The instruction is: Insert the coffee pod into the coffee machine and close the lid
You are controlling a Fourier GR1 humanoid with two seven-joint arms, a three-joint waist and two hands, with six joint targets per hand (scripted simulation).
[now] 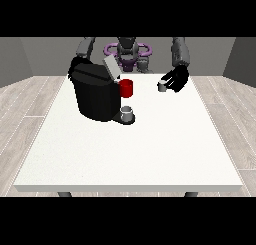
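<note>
Pod (162, 86) small, grey, cylindrical, touching robot hand (177, 79) at view's right.

Machine (95, 95) with raised lid (111, 68) blocks the table's (150, 154) upper left, cup (128, 112) at its base and red part (126, 88) jutting right; frame's centre, right and lower table lie open.

Bare test room: grey walls (15, 59) standing behind the white table (130, 154), pale wood-plank floor (25, 119) running around the table on both sides.
</note>
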